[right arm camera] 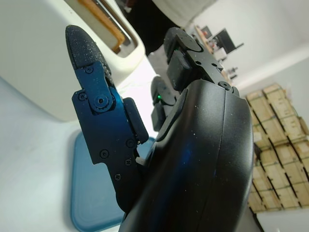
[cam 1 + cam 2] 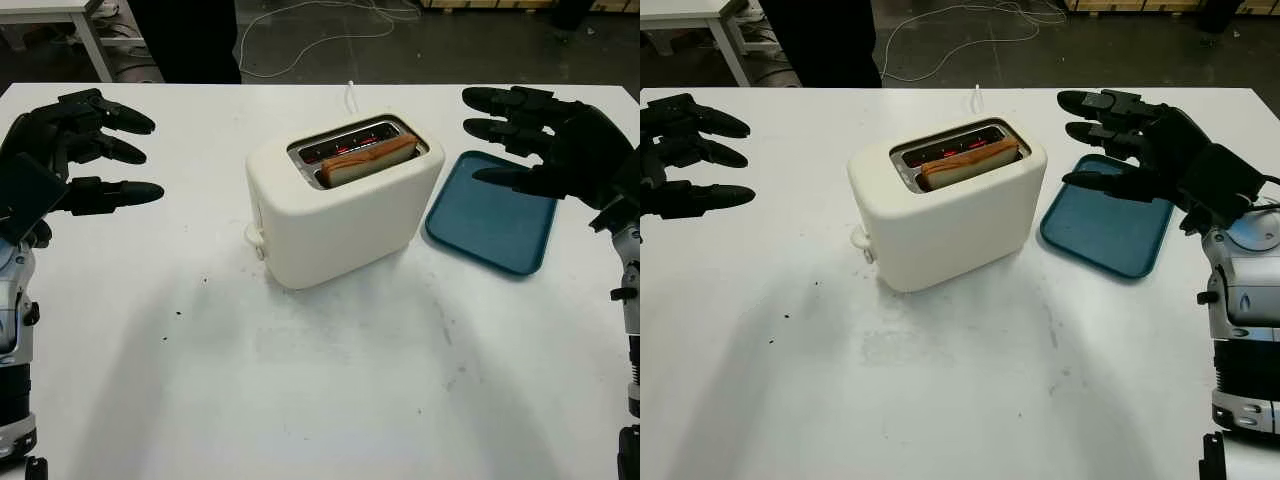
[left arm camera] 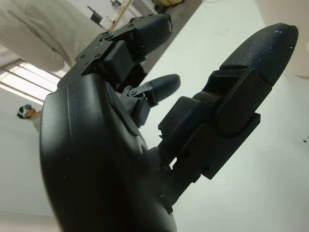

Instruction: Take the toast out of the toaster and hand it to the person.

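In the left eye view, a cream toaster [image 2: 345, 200] is seen at the centre of the white table [image 2: 300, 400], with the toast [image 2: 368, 158] standing in the nearer slot, its top edge raised just above the rim. The left hand [image 2: 75, 150] is held at the left edge of the frame, empty with its fingers extended, well apart from the toaster; the right hand [image 2: 545, 140] is held at the upper right, likewise empty and extended, above the far end of a blue tray [image 2: 490, 225] lying just right of the toaster. A person's dark clothing [image 2: 185, 40] is seen at the top, behind the table. In the right eye view the same layout is repeated, and red glowing elements can be made out in the farther slot. In the left wrist view, bare table is seen past the fingers. In the right wrist view, the toaster wall and tray are seen beyond the fingers. As a judgement, the light toaster could be pushed or tipped by a sideways reach, and the toast could be crushed or dropped by a poor pinch. No brand or writing can be read.
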{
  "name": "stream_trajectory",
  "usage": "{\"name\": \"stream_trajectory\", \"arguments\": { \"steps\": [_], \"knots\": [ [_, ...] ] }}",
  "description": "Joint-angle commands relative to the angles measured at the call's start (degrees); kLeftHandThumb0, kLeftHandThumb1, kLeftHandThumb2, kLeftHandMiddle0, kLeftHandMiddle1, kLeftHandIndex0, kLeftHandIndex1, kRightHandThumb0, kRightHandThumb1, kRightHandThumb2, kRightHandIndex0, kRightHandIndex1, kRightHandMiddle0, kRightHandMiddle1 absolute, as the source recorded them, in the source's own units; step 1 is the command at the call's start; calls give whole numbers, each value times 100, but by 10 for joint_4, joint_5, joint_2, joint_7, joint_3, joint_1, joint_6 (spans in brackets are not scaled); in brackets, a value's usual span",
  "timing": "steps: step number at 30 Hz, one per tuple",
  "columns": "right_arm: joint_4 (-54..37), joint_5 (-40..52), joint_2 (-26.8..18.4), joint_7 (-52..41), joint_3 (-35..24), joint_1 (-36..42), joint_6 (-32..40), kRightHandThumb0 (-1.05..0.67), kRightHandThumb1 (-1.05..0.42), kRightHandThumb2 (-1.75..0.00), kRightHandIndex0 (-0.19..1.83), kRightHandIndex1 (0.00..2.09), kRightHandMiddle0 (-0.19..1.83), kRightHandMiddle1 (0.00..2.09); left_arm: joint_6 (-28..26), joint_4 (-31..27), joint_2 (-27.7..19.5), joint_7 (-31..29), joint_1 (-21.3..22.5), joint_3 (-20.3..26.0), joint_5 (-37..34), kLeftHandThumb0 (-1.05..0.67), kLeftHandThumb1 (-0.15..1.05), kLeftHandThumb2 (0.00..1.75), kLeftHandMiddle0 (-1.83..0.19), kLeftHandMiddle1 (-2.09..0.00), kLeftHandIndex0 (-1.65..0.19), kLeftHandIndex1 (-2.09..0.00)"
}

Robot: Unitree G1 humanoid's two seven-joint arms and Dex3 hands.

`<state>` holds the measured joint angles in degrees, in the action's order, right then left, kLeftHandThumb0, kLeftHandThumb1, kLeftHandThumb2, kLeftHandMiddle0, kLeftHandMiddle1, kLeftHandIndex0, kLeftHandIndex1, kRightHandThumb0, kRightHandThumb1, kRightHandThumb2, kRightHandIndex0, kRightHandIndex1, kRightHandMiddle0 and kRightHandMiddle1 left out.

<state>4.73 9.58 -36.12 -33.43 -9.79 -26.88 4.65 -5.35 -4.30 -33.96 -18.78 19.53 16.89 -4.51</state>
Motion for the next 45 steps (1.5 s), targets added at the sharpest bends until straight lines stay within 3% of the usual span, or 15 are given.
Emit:
{"name": "stream_trajectory", "arguments": {
  "steps": [1,45],
  "knots": [
    [-10,2,0,5,-5,1,0,-67,-80,0,34,22,45,1,2,1,2,0,-5,1,-4,-105,53,0,-58,-101,-59,-88],
    [-9,3,0,5,-3,2,3,-67,-80,0,28,31,44,0,1,0,1,2,-7,3,-2,-105,53,0,-58,-101,-59,-87]
  ]
}}
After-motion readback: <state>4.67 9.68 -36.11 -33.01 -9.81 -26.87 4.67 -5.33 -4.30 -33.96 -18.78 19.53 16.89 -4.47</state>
